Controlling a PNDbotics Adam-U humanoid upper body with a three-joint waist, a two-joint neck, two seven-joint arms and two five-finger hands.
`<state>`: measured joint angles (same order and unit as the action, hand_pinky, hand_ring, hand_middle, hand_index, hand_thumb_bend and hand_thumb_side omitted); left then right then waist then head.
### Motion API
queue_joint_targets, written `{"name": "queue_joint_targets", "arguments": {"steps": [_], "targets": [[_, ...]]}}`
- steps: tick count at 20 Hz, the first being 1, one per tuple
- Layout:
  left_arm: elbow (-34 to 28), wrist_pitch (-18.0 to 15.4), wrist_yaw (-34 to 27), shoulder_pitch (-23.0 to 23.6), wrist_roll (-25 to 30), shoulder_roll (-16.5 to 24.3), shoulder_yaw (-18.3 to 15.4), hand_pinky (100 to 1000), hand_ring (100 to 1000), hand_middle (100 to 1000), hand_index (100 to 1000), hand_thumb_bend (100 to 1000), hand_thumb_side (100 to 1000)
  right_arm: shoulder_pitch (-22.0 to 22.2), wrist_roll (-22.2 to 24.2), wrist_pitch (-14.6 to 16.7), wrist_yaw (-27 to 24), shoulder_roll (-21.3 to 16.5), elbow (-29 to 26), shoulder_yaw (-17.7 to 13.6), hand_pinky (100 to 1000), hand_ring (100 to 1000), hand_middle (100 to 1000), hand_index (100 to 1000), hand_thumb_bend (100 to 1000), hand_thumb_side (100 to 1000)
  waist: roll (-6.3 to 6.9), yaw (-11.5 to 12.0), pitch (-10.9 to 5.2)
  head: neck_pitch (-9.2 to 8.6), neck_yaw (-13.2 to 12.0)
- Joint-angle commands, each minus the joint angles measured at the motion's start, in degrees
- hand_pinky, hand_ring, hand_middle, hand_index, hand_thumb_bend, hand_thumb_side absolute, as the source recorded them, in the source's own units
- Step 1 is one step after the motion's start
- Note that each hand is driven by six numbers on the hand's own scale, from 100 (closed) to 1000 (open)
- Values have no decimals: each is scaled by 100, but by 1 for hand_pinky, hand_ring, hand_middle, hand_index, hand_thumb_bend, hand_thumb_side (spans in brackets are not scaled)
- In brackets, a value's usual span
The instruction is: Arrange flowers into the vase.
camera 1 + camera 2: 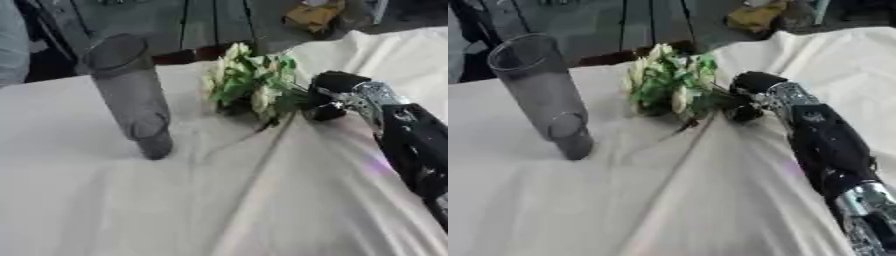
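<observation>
A tall grey see-through vase (pixel 131 95) stands upright on the white cloth at the left, with nothing in it. To its right a bunch of pale cream flowers with green leaves (pixel 249 82) lies low over the cloth. My right hand (pixel 328 97) reaches in from the right and is curled round the stems at the bunch's right end. The stems themselves are visible between the flowers and the hand. The bunch sits about a hand's width from the vase. My left hand shows in neither view.
A white cloth (pixel 219 200) with long folds covers the table. Beyond its far edge lie dark floorboards (pixel 201 22) and a yellowish object (pixel 311 15). A pale grey shape (pixel 10 40) stands at the far left edge.
</observation>
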<state>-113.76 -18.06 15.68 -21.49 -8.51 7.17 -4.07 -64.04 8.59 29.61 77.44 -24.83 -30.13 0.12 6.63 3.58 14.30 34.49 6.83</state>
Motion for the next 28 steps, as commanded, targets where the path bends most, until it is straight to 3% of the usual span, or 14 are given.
{"name": "queue_joint_targets", "arguments": {"steps": [1, 28], "targets": [[-83, -5, -7, -33, 24, 64, 11, 737, 890, 899, 977, 100, 1000, -182, -12, -27, -144, -117, -233, -67, 100, 100, 100, 100, 307, 535, -28, 8, -102, -41, -20], [-83, 3, -7, -9, 39, 82, 12, 738, 889, 899, 977, 100, 1000, -303, 642, -442, -1187, -324, -1366, -214, 100, 100, 100, 100, 311, 576, -66, -21, -143, -24, -56]]}}
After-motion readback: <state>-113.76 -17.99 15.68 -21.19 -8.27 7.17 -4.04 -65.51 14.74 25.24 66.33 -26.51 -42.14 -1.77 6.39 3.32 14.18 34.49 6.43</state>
